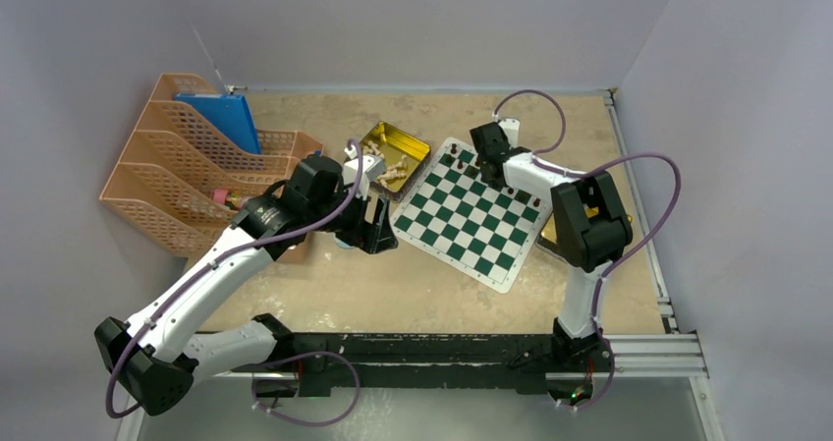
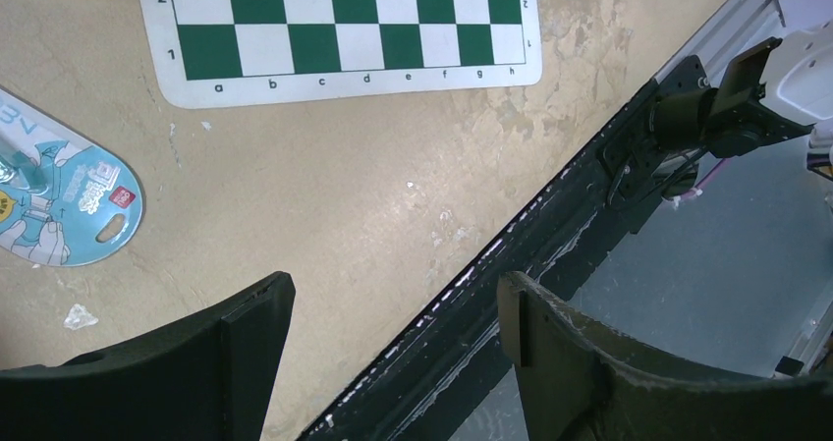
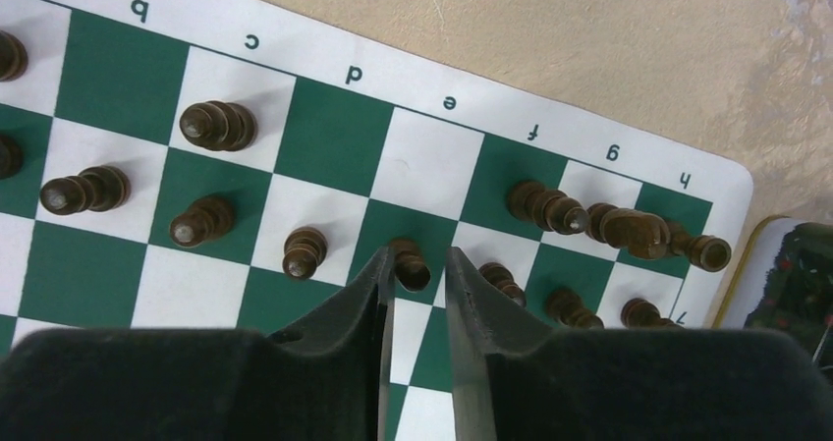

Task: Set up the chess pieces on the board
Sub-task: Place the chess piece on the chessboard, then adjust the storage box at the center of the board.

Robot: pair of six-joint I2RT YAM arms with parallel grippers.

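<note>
Left gripper (image 2: 393, 358) is nearest: hangs over the table (image 2: 324, 215) just off the board's lettered edge, jaws spread wide, nothing in them. Board (image 1: 462, 227) lies flat mid-table, turned diamond-wise, no pieces on its near rows. Right gripper (image 3: 419, 260) is over the far end, about 12 o'clock of board centre in the top view. Its jaws are only slightly parted, with a dark pawn (image 3: 409, 270) standing on a green square between the tips. A sliver of board shows on the pawn's 3 o'clock side, so it doesn't look clamped; can't tell if the 9 o'clock pad touches. More dark pieces (image 3: 211, 125) fill the two far rows; those at 2 o'clock of the pawn crowd together, upright. Gold tin (image 1: 398, 146) with pale pieces (image 1: 393, 173) sits at 10 o'clock off the board. Handling, my read: very light, stiff wood, smooth finish so likely slippery, narrow base so easy to tip, neighbours close. Best hold is from above, pads across the body just under the head, gentle squeeze, straight up and down. Mat is thin and may shift if dragged.
</note>
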